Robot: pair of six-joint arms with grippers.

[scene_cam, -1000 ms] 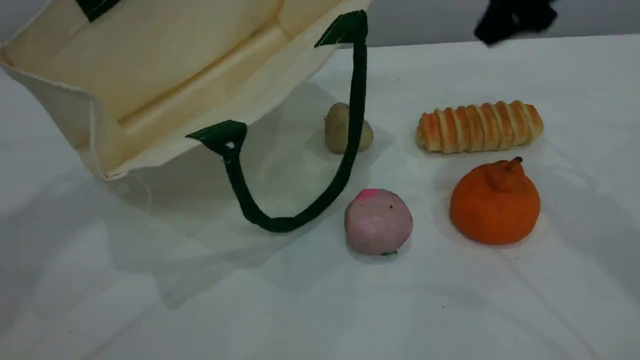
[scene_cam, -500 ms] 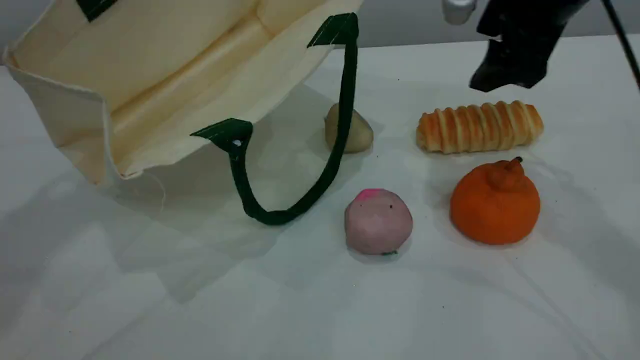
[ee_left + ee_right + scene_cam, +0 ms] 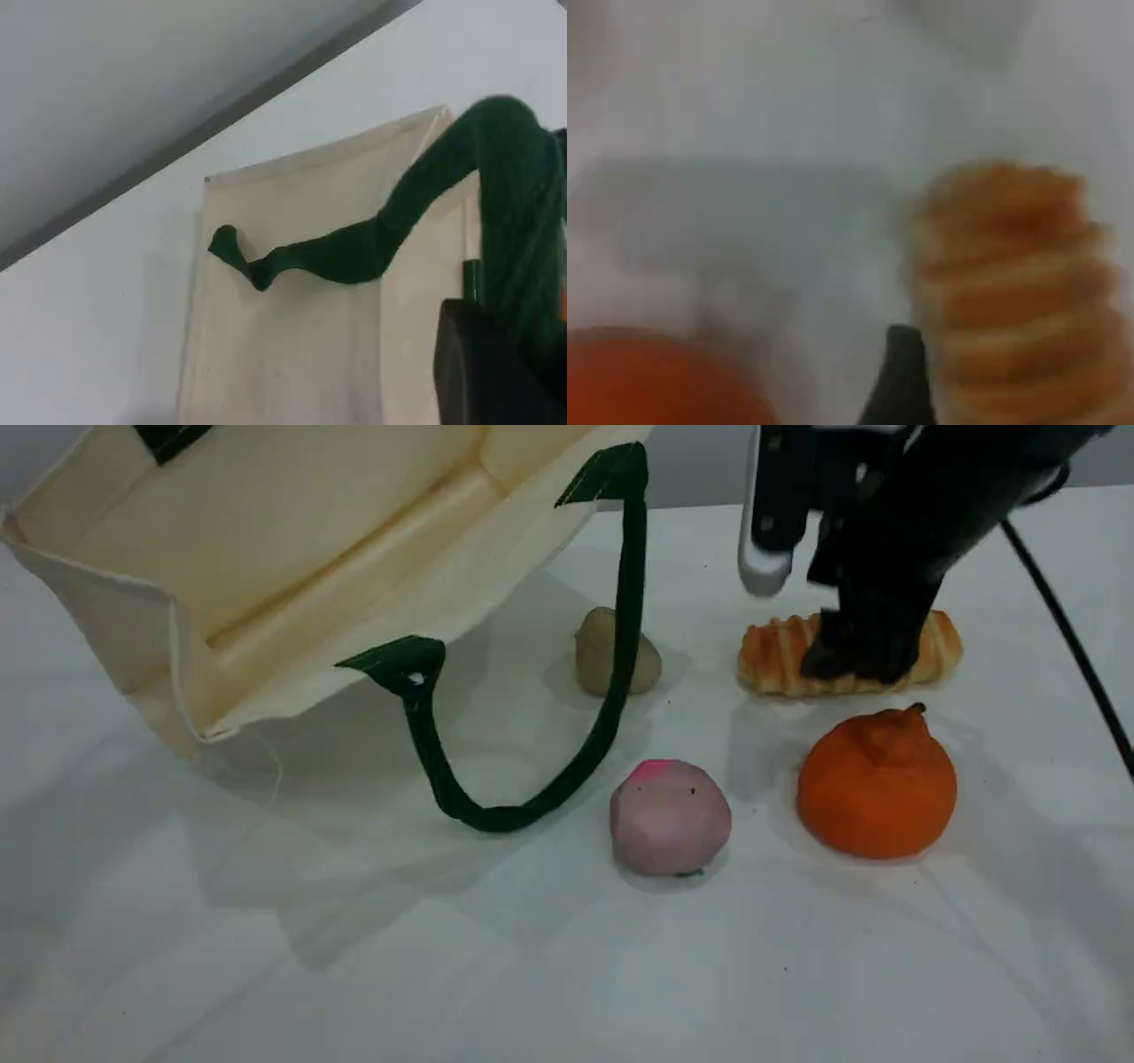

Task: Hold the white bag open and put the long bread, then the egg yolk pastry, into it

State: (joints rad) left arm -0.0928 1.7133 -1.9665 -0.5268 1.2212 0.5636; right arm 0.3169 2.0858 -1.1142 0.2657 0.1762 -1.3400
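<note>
The white bag point(image 3: 292, 576) hangs tilted at the upper left, its mouth open toward me. One green handle point(image 3: 496, 815) loops down to the table. My left gripper point(image 3: 509, 336) is out of the scene view; its wrist view shows it shut on the bag's other green handle point(image 3: 354, 252). The egg yolk pastry point(image 3: 595, 651) lies behind the hanging strap. Right of it lies the long bread point(image 3: 775, 657), its middle hidden by my right gripper point(image 3: 855, 660). That gripper is open and down at the bread, with one fingertip point(image 3: 902, 381) just beside the long bread point(image 3: 1010, 283).
A pink ball point(image 3: 671, 817) sits in front of the pastry. An orange stemmed fruit point(image 3: 877, 784) sits close in front of the long bread and shows blurred in the right wrist view as the orange fruit point(image 3: 647, 376). A black cable point(image 3: 1072, 646) trails along the right side.
My right arm has come down from the top right edge onto the long bread, still open. The bag has swayed slightly; the foods have not moved.
</note>
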